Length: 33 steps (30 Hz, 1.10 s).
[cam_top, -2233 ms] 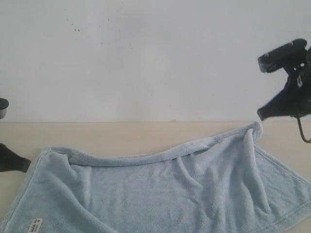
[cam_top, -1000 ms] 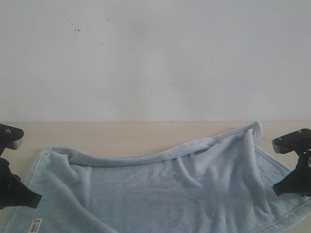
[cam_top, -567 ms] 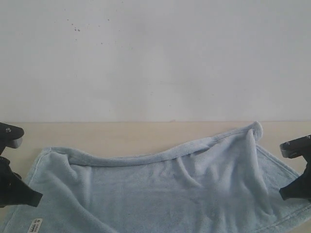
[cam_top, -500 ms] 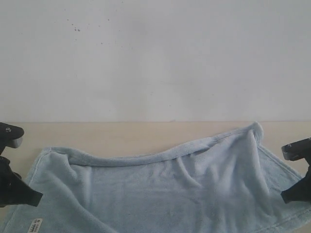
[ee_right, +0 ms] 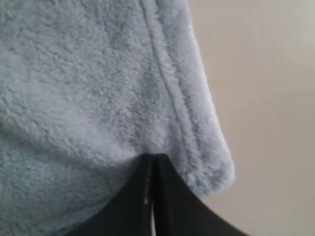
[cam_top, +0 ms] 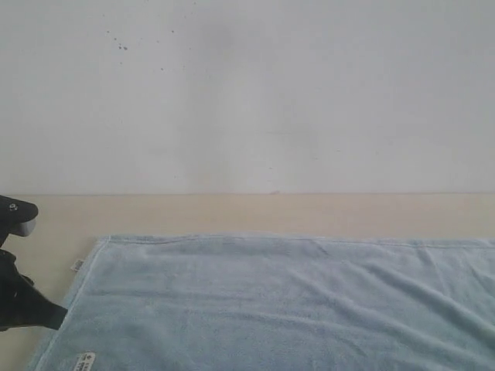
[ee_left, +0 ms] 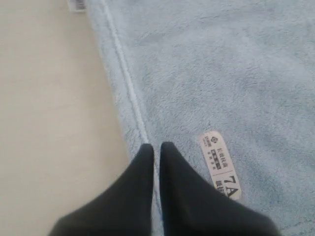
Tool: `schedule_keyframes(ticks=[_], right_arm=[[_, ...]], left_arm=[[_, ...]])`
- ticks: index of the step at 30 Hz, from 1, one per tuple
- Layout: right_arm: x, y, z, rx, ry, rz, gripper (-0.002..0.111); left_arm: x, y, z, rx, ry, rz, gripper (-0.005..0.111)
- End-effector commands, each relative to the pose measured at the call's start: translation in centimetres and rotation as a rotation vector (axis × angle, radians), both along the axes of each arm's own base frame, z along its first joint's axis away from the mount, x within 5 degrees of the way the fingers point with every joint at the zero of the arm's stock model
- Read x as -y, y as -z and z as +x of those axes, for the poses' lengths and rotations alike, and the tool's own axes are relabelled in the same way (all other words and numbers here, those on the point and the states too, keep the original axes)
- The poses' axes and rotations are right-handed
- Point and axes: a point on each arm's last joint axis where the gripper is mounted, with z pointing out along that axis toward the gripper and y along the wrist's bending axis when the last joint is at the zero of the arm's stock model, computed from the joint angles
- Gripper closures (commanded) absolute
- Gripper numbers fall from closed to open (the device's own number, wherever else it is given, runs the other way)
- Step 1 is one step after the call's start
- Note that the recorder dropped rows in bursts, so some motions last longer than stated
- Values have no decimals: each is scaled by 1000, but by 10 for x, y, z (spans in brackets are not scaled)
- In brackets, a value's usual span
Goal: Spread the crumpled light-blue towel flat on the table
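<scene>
Terry of one pale blue towel (cam_top: 286,301) lies spread on the table (cam_top: 232,212), nearly flat, with shallow creases across its right half. In the exterior view only the towel's far edge and left edge show, each in part. Its right end and near edge run out of the picture, so its full outline cannot be made out.

Two white markings sit on the towel. A corner label (ee_left: 220,164) lies near the near-left corner, its small print mostly unreadable apart from "7A". A side tag (cam_top: 77,265) juts from the left edge and is cut off in the left wrist view.

Two grippers are at the towel. The left gripper (ee_left: 156,146) is at the left edge beside the corner label, its dark fingers pressed together above the hem (ee_left: 129,93). In the exterior view only part of it shows, at the towel's left. The right gripper (ee_right: 152,157) appears only in its own wrist view, fingers pinched together on the fluffy cloth just beside a rounded corner. Which corner that is cannot be told. Bare table borders the towel on its far and left sides. A white wall (cam_top: 247,93) with a few dark specks rises beyond the far edge.
</scene>
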Motion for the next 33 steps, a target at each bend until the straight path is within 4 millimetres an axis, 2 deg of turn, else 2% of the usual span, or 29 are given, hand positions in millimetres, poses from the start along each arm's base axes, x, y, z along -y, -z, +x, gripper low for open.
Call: schedule_keyframes(ticks=[1,7,10,13,16,18,21,25,29,33], right_arm=[[8,-23,-18,67,79,-24,108],[1,-53,-12,293,61,18,108],[-3,-60,-9,368,50,50,108],[-5,-59,-7,381,44,78,108],[-8,-59,-6,403,47,106,108],[-9,-60,-4,418,47,118,108],[-10,-60,-3,434,45,130,108],[-20,-61,1,445,-21,134,108],[-37,-63,8,464,-122,141,108],[-46,-63,10,478,-159,149,108]], left_arm=[[1,0,-4,-29,-3,0,103],[2,3,-10,-97,4,-13,103],[7,5,-12,-124,54,-42,102],[11,11,-14,-178,90,-74,93],[14,24,-16,-270,98,-85,80],[16,33,-15,-321,96,-100,76],[18,46,-15,-379,96,-115,86],[19,52,-13,-394,103,-115,103],[18,52,-14,-400,114,-105,103],[17,55,-16,-414,125,-87,103]])
